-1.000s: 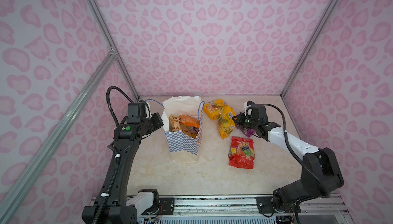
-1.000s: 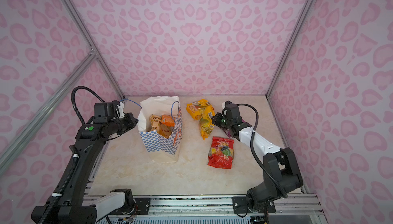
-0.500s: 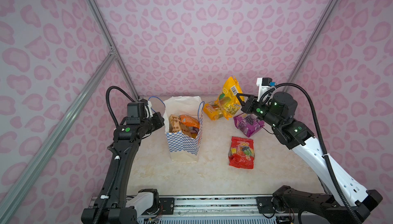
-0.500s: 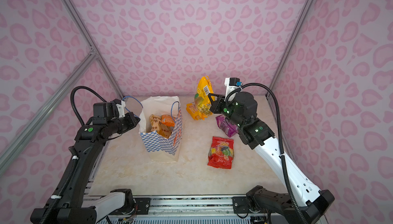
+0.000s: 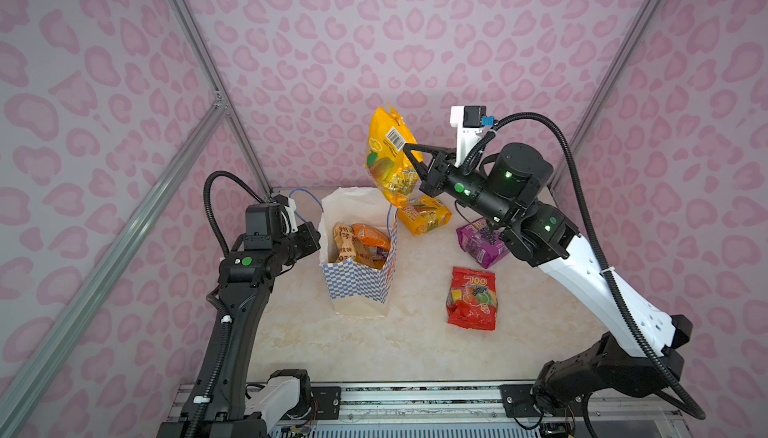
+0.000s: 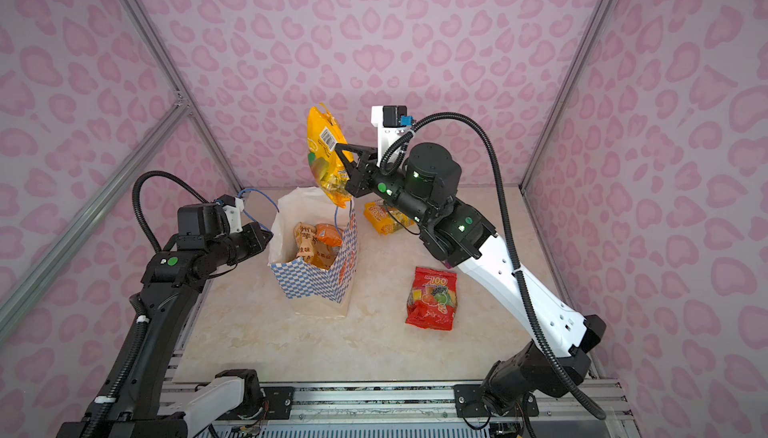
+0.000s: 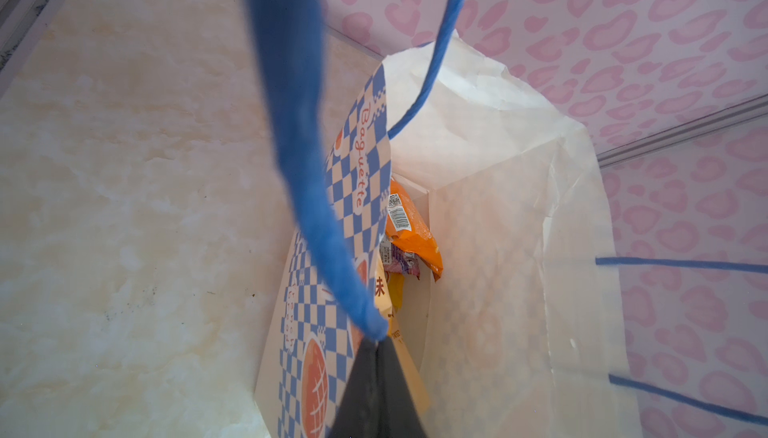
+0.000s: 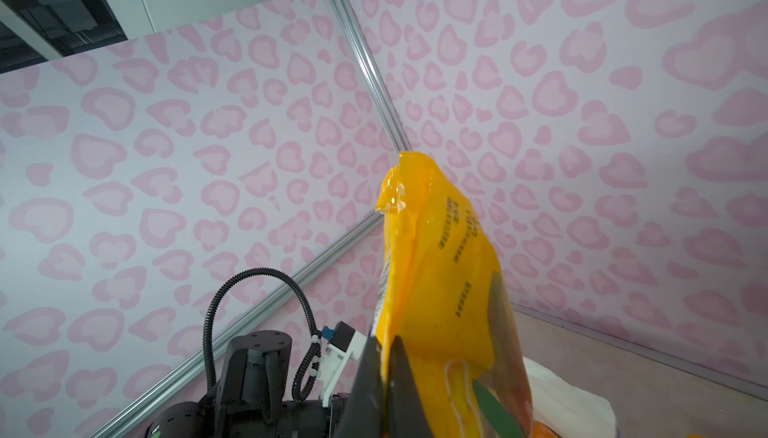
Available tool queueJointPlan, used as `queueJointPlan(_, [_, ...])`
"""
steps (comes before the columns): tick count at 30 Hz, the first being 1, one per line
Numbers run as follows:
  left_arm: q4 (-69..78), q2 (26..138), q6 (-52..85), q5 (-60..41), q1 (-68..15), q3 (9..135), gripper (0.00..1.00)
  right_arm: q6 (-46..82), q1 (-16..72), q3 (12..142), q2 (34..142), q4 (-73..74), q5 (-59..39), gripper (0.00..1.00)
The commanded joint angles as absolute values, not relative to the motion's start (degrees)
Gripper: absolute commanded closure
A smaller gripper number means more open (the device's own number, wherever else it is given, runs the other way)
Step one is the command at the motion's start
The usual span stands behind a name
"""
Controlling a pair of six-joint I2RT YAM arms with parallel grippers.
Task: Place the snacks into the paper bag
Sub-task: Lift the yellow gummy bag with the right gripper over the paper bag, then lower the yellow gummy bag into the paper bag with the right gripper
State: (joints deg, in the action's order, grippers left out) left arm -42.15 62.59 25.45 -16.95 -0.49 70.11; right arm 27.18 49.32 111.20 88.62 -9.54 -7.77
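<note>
Right jaws pinch yellow packet (image 5: 388, 165) above paper bag (image 5: 357, 286) — left jaws hold bag's handle.

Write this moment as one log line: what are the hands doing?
left hand: shut on handle | right hand: shut on yellow pack, aloft near bag | on table: red pack, purple pack, orange-yellow pack

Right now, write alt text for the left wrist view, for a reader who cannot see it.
Looking down into an open paper bag whose blue handle is pinched in the shut left end effector; the bag stands on a pale marble table. Inside, an orange packet with a barcode sits above a purple wrapper. Pink patterned walls lie behind.
</note>
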Motion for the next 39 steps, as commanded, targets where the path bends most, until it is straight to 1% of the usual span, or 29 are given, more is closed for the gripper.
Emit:
queueJointPlan(1, [-41.66,61.97,24.96,-17.92,-0.53,70.06,0.94,26.67,50.65,115.72,93.20,-5.08,-8.45,1.00])
queueJointPlan(4, [-41.36,61.54,25.23,-18.02,-0.55,69.88,0.94,28.68,50.87,118.61,97.72,-5.48,-9.31,1.00])
queueJointPlan(7, [-40.68,60.93,25.44,-17.97,-0.53,69.60,0.94,30.04,51.04,118.90,100.98,-6.34,-8.60,1.00])
queueJointPlan(11, [-40.25,60.64,25.51,-18.28,-0.54,69.26,0.94,30.54,51.30,115.39,102.78,-6.61,-5.89,1.00])
queueJointPlan(17, [-39.81,60.78,25.58,-18.28,-0.53,69.17,0.94,32.16,51.81,106.44,102.71,-5.19,-1.96,1.00])
queueJointPlan(21, [-39.42,61.04,25.75,-18.53,-0.52,69.25,0.93,32.42,51.89,103.82,103.84,-5.67,-0.49,1.00])
queueJointPlan(29, [-39.10,61.18,26.06,-18.71,-0.53,69.00,0.94,31.57,51.87,108.19,110.56,-10.99,2.13,1.00])
queueJointPlan(34, [-39.05,61.24,26.02,-18.46,-0.59,69.07,0.93,29.26,51.90,112.26,115.24,-13.38,7.12,1.00])
queueJointPlan(37, [-39.04,61.43,26.02,-18.46,-0.53,69.24,0.94,28.74,51.83,116.27,118.78,-17.98,6.50,1.00])
queueJointPlan(39, [-39.18,61.44,25.97,-18.33,-0.53,69.33,0.94,29.45,52.42,115.34,118.80,-18.30,5.84,1.00])
